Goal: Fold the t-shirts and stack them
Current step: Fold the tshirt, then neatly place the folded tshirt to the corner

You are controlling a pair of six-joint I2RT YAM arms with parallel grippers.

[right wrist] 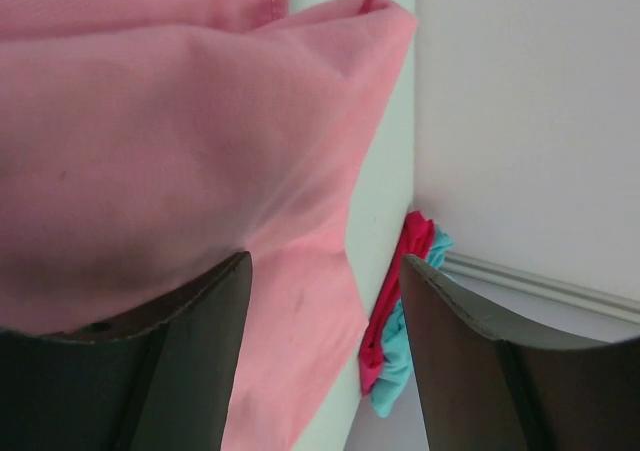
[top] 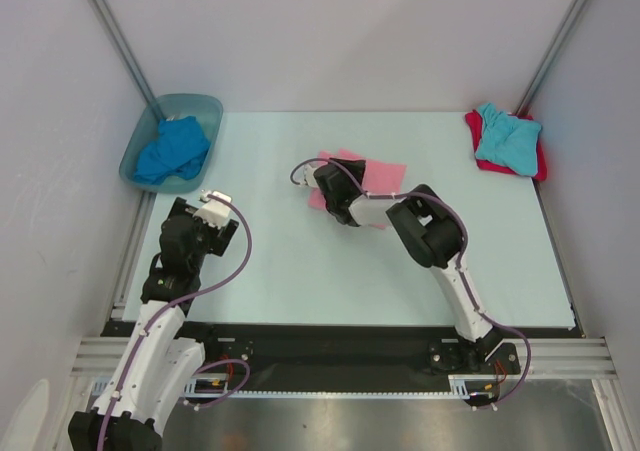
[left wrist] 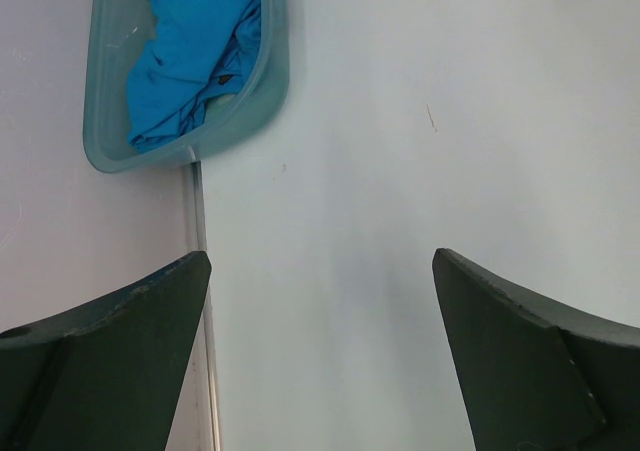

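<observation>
- The pink shirt [top: 385,176] lies mid-table, partly folded into rumpled layers, with a stitched hem showing in the right wrist view. Its near-left part is hidden under the right arm.
- The right claw [right wrist: 325,271] sits low on the pink shirt. Its jaws stand apart with table showing in the gap, and cloth bulges over one finger and lies between the two, so it is released, not clenched on the cloth.
- The blue shirt [top: 172,151] is crumpled inside the tub [top: 195,101] at the far left corner. A small dark mark shows among its folds, too small to read.
- The turquoise shirt [top: 508,139] lies loosely bunched on top of the red shirt [top: 474,131] at the far right corner, with red edges peeking out around it.
- The left claw [left wrist: 320,261] hangs over bare table [top: 300,271] just this side of the tub, spread wide and grasping nothing.
- Count: four shirts, one of each colour; one tub; two arms.
</observation>
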